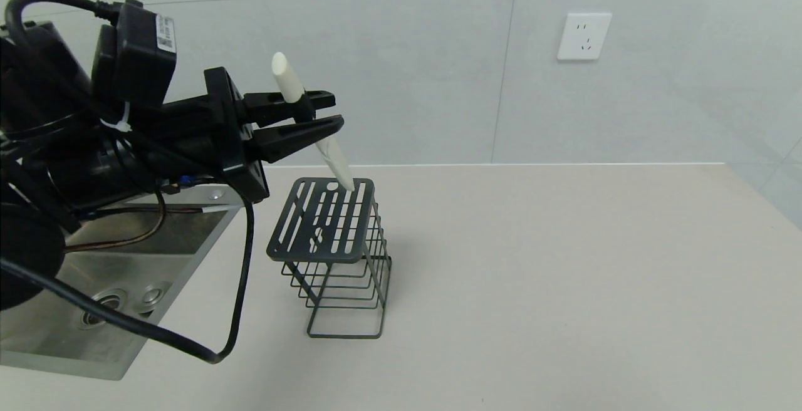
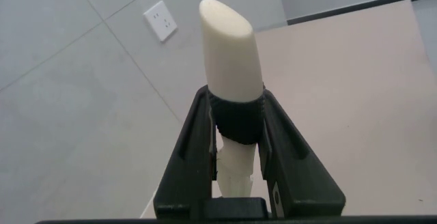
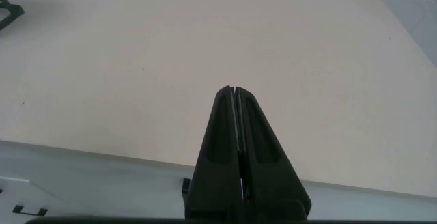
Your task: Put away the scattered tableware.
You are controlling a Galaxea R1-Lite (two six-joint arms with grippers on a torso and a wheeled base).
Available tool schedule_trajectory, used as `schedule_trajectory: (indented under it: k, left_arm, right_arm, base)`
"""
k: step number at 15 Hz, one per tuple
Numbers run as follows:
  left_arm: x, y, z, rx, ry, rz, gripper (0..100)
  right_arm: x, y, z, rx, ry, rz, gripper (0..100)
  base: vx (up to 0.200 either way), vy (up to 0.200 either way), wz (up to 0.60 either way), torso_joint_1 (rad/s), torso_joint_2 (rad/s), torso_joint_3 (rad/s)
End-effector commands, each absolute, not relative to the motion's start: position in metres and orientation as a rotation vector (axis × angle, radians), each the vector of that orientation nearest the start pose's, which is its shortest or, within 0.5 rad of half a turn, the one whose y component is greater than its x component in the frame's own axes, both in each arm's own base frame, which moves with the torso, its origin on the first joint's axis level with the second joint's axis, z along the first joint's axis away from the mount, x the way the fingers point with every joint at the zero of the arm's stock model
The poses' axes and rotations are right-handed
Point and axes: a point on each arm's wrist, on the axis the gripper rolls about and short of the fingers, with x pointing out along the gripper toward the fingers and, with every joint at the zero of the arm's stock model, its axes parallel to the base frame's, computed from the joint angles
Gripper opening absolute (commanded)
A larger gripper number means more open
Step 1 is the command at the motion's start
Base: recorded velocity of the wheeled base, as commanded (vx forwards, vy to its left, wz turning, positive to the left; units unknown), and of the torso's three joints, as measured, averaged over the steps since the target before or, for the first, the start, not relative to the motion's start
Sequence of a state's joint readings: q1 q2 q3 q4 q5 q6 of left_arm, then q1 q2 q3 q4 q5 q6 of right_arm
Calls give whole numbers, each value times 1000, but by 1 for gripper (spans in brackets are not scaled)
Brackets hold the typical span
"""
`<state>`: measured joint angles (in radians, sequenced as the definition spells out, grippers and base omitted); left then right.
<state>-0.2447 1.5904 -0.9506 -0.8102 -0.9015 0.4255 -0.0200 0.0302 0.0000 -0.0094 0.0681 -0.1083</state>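
My left gripper (image 1: 316,113) is shut on a cream-coloured utensil (image 1: 287,77) with a black band round its middle. It hangs tilted above a dark wire cutlery rack (image 1: 338,260). The utensil's lower end (image 1: 343,176) reaches the far edge of the rack's slotted top plate (image 1: 321,220). In the left wrist view the utensil's handle (image 2: 229,46) sticks up between the black fingers (image 2: 194,149). My right gripper (image 3: 235,104) is shut with nothing in it, above the beige countertop (image 3: 171,67).
A steel sink (image 1: 113,273) is set into the counter to the left of the rack. The beige countertop (image 1: 564,273) stretches right of the rack. A white wall socket (image 1: 584,36) sits on the grey tiled wall.
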Motion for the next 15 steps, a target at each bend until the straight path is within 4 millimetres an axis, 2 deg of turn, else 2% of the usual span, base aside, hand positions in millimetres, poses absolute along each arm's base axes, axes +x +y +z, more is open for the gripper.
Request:
schedule_trajectory:
  k: [1, 15]
  left_arm:
    - [272, -84, 267, 434, -396, -1088, 0]
    - [275, -91, 254, 424, -367, -1134, 0]
  right_arm:
    - [-20, 2, 77, -108, 23, 50, 0]
    - [-20, 2, 77, -111, 23, 50, 0]
  base:
    - [0, 0, 0, 0, 0, 0]
    - [0, 0, 0, 0, 0, 0]
